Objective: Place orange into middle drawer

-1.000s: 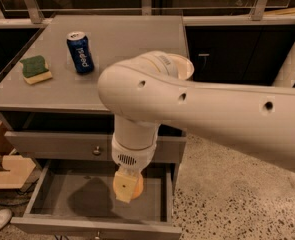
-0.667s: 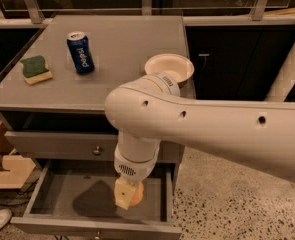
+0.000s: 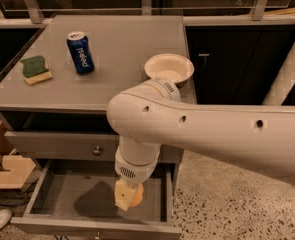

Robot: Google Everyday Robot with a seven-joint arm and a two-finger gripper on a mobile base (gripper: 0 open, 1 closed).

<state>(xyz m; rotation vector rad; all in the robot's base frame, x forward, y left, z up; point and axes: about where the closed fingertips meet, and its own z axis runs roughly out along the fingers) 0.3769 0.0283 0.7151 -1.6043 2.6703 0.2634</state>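
The gripper (image 3: 125, 198), jaws clamped on the orange (image 3: 136, 196), has sunk deeper into the drawer (image 3: 62, 194); release looks near.

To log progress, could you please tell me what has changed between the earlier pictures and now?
The hand, with the small round orange fruit at it, sank slightly deeper into the open grey middle drawer, and the white arm swung clear of the white bowl. The blue soda can, green sponge and drawer stayed put.
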